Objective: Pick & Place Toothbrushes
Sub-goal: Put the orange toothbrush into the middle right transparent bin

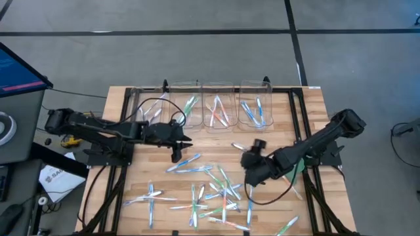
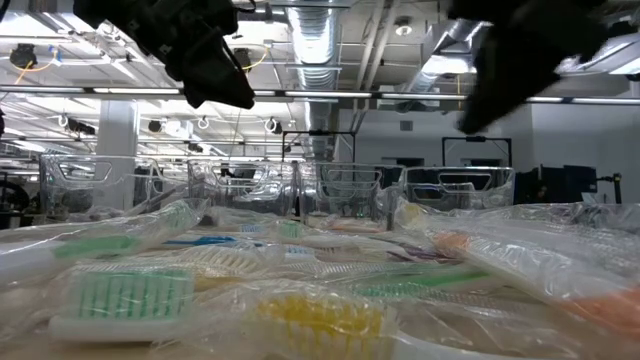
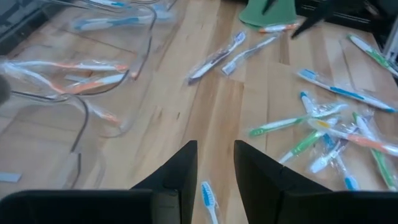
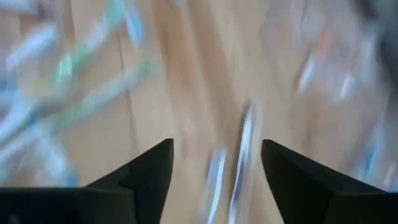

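Most of the toothbrushes [image 1: 210, 193] were scattered loose over the front half of the table [image 1: 308, 111], with a few already sitting in the clear bins [image 1: 220, 105] along the back edge. The one that mattered for me lay beside another at the back of the heap, a blue-and-white toothbrush [image 1: 184, 164] with its long axis running roughly 8 to 2 o'clock in the overhead view.

My left gripper [image 1: 177, 155] hung behind it and well above the table, the brush sitting at about 6 o'clock from my fingertips. My wrist camera showed a blue brush head [image 3: 208, 198] poking up between my two fingers [image 3: 180, 174], which stood a narrow gap apart and weren't pinching anything that I could see. I'd say I needed to turn across the handle, not along it, before closing.

My right gripper [image 1: 254, 176] was over at 1 o'clock of the heap, fingers spread wide and holding nothing, with a couple of brushes lying lengthwise below the gap. Left was clearly the nearer arm for that brush.
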Available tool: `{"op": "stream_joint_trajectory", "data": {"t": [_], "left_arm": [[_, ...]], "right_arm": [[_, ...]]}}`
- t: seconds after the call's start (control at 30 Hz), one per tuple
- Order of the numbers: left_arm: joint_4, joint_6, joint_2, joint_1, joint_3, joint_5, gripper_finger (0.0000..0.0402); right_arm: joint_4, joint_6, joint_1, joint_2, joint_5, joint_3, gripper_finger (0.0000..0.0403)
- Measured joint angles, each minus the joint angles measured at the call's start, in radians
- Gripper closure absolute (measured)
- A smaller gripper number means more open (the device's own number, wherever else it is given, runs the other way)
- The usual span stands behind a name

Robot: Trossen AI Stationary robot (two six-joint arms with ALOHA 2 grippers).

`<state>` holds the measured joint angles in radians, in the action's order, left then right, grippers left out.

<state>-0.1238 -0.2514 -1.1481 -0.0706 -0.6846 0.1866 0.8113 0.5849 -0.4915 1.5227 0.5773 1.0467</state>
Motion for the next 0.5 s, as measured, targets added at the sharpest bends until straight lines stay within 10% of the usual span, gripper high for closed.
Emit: {"op": "stream_joint_trajectory", "data": {"t": [0.2, 0.5], "left_arm": [[-0.002, 0.0, 0.0, -0.026, 0.0, 0.0, 0.0302], [-0.013, 0.0, 0.0, -0.037, 0.0, 0.001, 0.0302]], "right_arm": [[0.313, 0.37, -0.015, 0.0, -0.112, 0.012, 0.0148], [0.462, 0.491, -0.109, 0.003, -0.249, 0.012, 0.0148]]}}
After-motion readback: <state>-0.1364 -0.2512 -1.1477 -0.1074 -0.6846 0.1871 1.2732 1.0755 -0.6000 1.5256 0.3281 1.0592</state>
